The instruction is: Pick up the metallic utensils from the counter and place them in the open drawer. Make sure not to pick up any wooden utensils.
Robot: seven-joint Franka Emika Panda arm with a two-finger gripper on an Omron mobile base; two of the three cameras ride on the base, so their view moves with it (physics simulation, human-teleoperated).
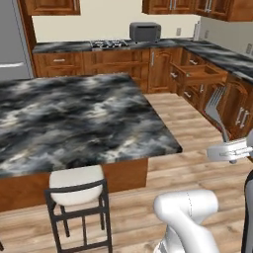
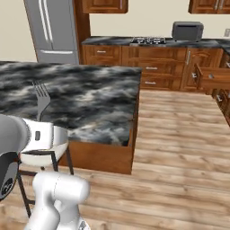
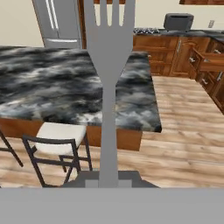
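The gripper (image 1: 228, 143) is clamped tight on the handle of a silver fork (image 1: 216, 111), and the fork stands upright with its tines pointing up, carried in the air in front of the near edge of the counter (image 1: 74, 123). From the left base view the fork appears above the wooden floor (image 1: 188, 123), between the counter's right edge and the run of cabinets on the right. In the right base view the same fork (image 2: 42, 101) rises from the white hand at the left of the picture, seen against the marbled slab (image 2: 90, 99). Through the hand camera the fork (image 3: 109, 65) runs straight up the middle, handle vanishing down between the fingers, tines spread at the top. Behind it lies the counter (image 3: 65, 87), black, grey and white stone on a brown base. The open drawer (image 1: 200, 74) juts out from the cabinets at the far right, reddish-brown box pulled clear of its neighbours; in the right base view it (image 2: 211, 76) sits at the right edge of the picture, and in the hand view it (image 3: 212, 61) is up at the right. A stool (image 1: 78, 190) with a pale seat and dark frame stands tucked against the near edge of the counter. Along the back wall sit a toaster (image 1: 145, 31) and a cooktop (image 1: 108, 44) on the worktop, with the steel fridge (image 2: 53, 27) to the left.
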